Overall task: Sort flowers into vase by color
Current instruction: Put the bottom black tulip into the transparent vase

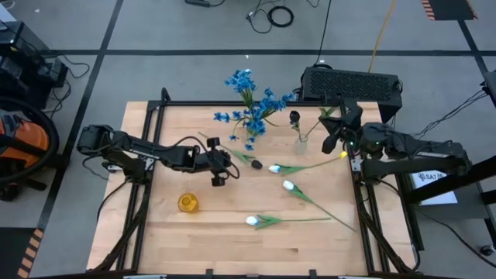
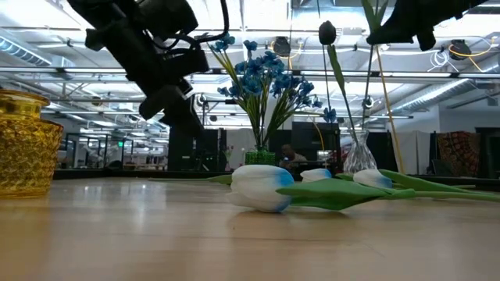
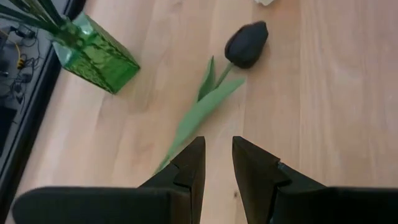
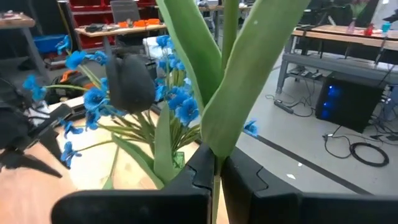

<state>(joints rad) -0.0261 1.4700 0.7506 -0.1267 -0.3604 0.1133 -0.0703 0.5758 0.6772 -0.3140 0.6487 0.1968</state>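
Your right end effector [image 4: 214, 168] is clamping a green flower stem [image 4: 239, 93] up by the clear vase [image 1: 300, 142] at the table's [image 1: 217, 248] far right; that vase is holding one dark tulip [image 1: 294, 118]. Your left end effector [image 3: 217, 171] is hovering with fingers slightly parted, gripping nothing, right over the stem end of a second dark tulip [image 3: 247, 45] lying flat mid-table. Blue flowers [image 1: 252, 101] are standing in the green vase [image 3: 96, 53]. Three white tulips [image 1: 288, 185] are lying on the table, well apart from the yellow glass [image 1: 187, 203].
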